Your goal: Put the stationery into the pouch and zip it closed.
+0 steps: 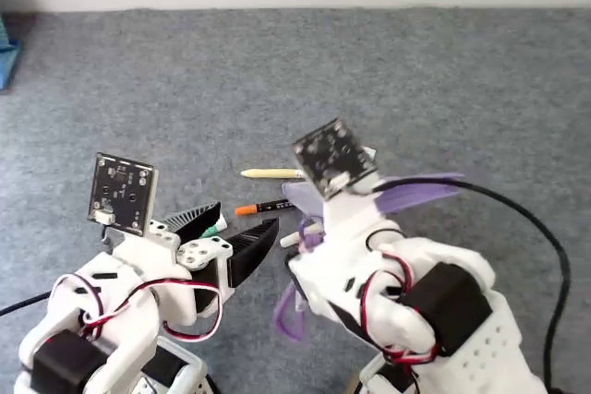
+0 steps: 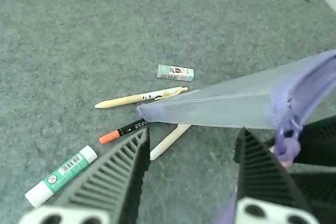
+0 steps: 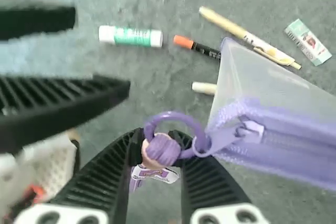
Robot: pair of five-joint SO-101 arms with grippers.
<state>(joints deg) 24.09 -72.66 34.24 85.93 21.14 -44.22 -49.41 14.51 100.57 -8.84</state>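
While the right gripper (image 3: 157, 135) clamps 1 pouch's (image 3: 262, 98) charm (image 3: 157, 151), the left gripper (image 2: 193, 132) gapes; mid-frame, 3 pens (image 2: 139, 97) (image 2: 123, 130) (image 2: 169, 140), 1 glue stick (image 2: 62, 176), 1 eraser (image 2: 175, 72).

Parted tool (image 2: 193, 132) near pouch (image 2: 220, 106), glue stick (image 2: 62, 176)

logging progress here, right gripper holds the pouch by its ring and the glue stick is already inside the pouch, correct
Not quite. The glue stick is not inside the pouch; it lies on the table outside it, as the left wrist view shows. The right gripper does hold the pouch by its ring.
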